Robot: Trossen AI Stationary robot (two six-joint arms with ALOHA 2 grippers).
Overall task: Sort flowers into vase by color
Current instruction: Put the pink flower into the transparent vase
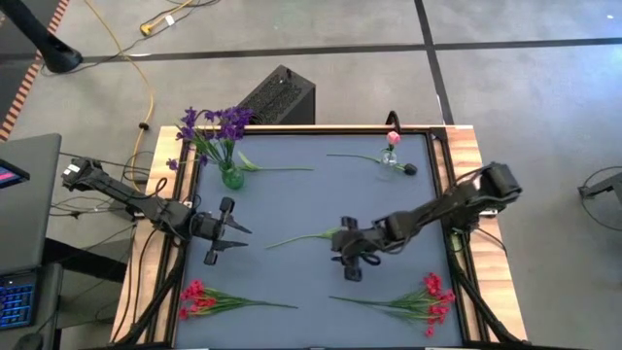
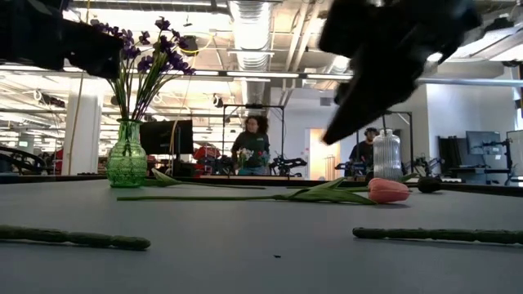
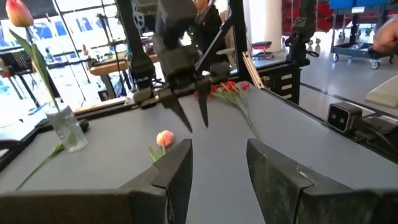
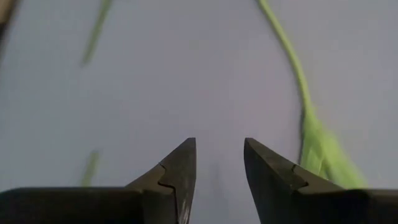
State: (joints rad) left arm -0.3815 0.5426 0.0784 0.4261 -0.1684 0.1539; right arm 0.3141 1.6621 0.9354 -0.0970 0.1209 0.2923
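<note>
A pink tulip lies flat on the grey mat, its stem (image 1: pixel 299 236) pointing left and its bloom (image 2: pixel 387 189) (image 3: pixel 164 138) under my right gripper. My right gripper (image 1: pixel 348 255) (image 3: pixel 191 118) hovers open just above that bloom, fingers pointing down; its wrist view shows the tulip's stem and leaf (image 4: pixel 313 127) beside the open fingers. My left gripper (image 1: pixel 243 238) (image 3: pixel 217 168) is open at mid-left, level and facing the tulip. A green vase (image 1: pixel 231 177) (image 2: pixel 127 155) holds purple flowers (image 1: pixel 216 124). A clear vase (image 1: pixel 391 163) (image 3: pixel 67 127) holds one pink tulip (image 1: pixel 393 139).
Two sprays of red blossoms lie near the table's near edge, one at the left (image 1: pixel 199 297) and one at the right (image 1: pixel 428 297). Their stems (image 2: pixel 73 238) (image 2: pixel 441 235) lie across the foreground. Black rails (image 1: pixel 466 146) frame the mat. People stand in the room beyond.
</note>
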